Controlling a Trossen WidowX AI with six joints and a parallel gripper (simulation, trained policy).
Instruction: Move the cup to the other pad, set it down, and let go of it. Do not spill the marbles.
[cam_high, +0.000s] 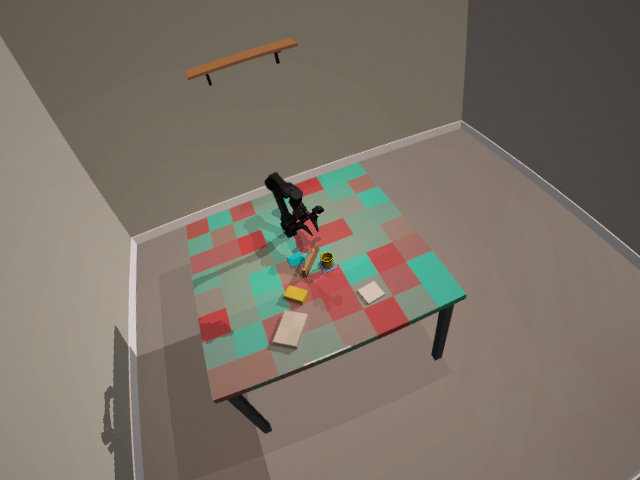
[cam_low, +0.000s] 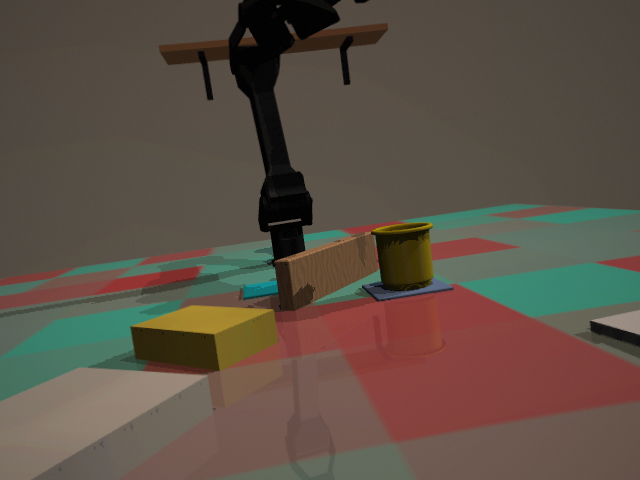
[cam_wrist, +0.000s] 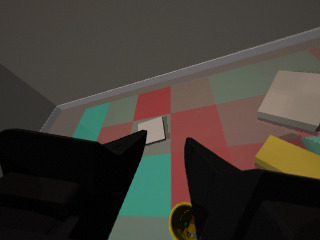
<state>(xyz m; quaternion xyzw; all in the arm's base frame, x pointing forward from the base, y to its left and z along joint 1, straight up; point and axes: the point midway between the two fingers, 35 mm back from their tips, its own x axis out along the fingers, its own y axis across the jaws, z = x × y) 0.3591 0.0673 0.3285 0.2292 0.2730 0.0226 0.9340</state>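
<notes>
The yellow cup (cam_high: 327, 259) (cam_low: 405, 258) (cam_wrist: 176, 227) stands upright on the blue pad (cam_high: 330, 269) (cam_low: 372, 290). A few small marbles (cam_wrist: 189, 233) show inside it in the wrist view; a finger hides part of the cup. The flat cyan pad (cam_high: 295, 259) (cam_low: 260, 289) lies beyond the wooden bar, with no cup on it. My gripper (cam_high: 314, 232) (cam_wrist: 166, 139) is partly open and empty, raised above the table on the arm's side of the cup and apart from it. Its fingertips are outside the exterior view.
The upright wooden bar (cam_high: 309, 261) (cam_low: 330, 271) stands between the two pads. A yellow block (cam_high: 296, 293) (cam_low: 204, 330) (cam_wrist: 290, 157), a large pale block (cam_high: 290, 329) (cam_wrist: 295, 100) and a small white slab (cam_high: 371, 292) (cam_wrist: 151, 131) lie farther from the arm. A shelf (cam_high: 242, 58) is on the wall.
</notes>
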